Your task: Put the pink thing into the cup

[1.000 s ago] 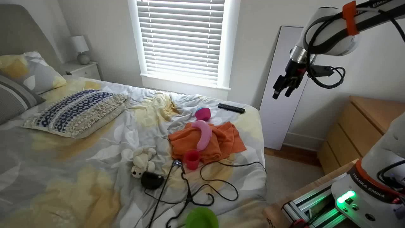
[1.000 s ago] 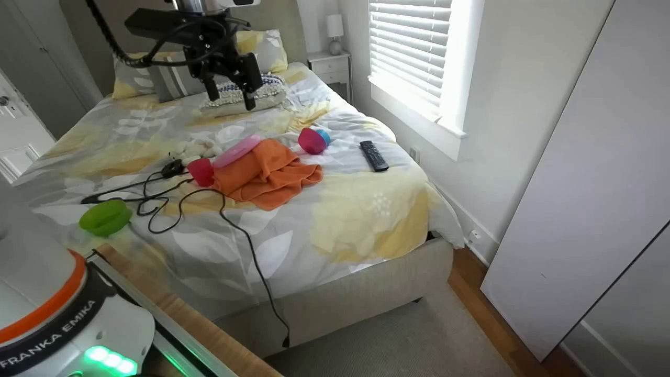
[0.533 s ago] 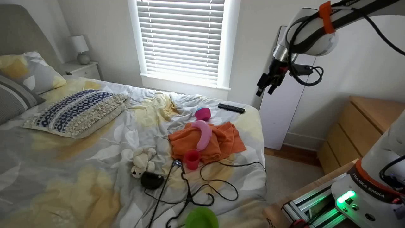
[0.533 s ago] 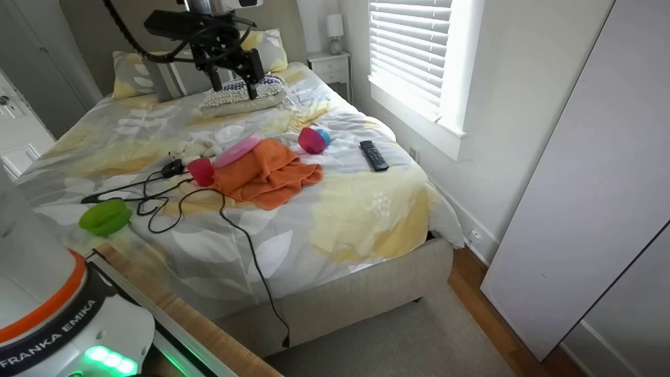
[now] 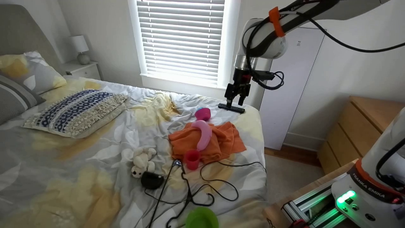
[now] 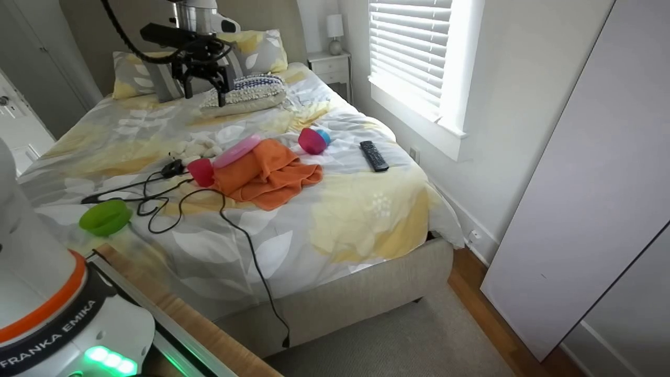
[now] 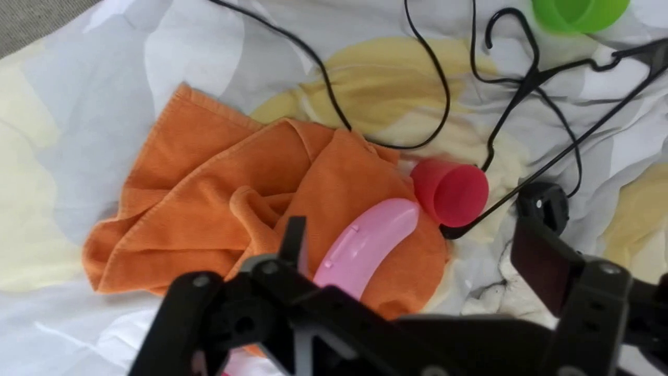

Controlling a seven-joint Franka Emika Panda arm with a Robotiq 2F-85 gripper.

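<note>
Both exterior views obliquely over the bed (image 6: 361, 225), wrist view steeply downward and nearer.

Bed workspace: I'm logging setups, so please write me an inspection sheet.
Surface: rumpled patterned bedding
Job's things: pink banana-shaped thing on an orange cloth; red cup at the cloth's edge
Clutter: magenta-and-blue item, remote, green bowl, hanger, plush toy, small black item
Gripper: open, above the bedding; in its grasp, nothing seen
Cables: black cord looping on the bedding and hanging off its edge; arm cable looped near the gripper
Surroundings: window with blinds, wooden dresser, nightstand
</note>
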